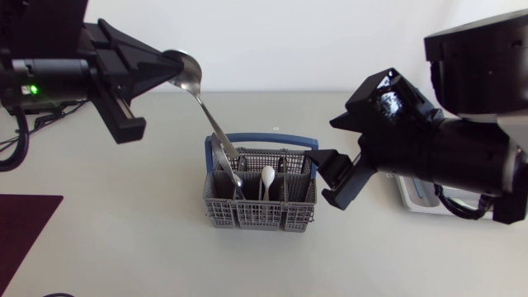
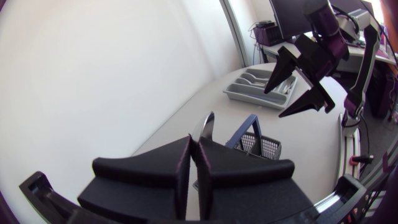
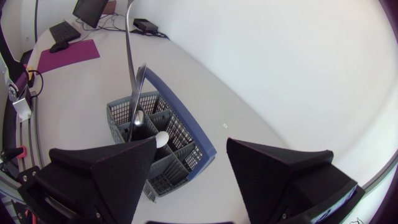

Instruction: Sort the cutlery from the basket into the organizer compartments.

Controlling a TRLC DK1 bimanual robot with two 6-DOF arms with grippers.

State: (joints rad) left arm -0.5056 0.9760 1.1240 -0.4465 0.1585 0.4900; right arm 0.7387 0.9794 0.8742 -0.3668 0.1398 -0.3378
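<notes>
The left gripper is pressed almost closed on the bowl of a metal spoon. Its own wrist view shows only a slit between the two wedge fingers, with the rim of the bowl poking out ahead of them. The head view adds the rest: the spoon is held high over the table, and its handle slants down to the rear left corner of the basket. Whether the handle's end is clear of the basket cannot be told.

The right gripper stands wide open and holds nothing. Its wrist view looks down at a slant between the fingers onto the grey basket with its blue handle. There the held spoon's thin handle rises out of view, and a flat metal piece leans in the same compartment. A white spoon stands in a middle compartment. In the head view this gripper hangs just beside the basket's right end.

Only the left wrist view shows the organizer well: a grey tray beyond the right gripper with cutlery already in its compartments. In the head view the right arm covers most of it.

A dark purple mat lies at the table's left edge. A tiny mark behind the basket is too small to read.
</notes>
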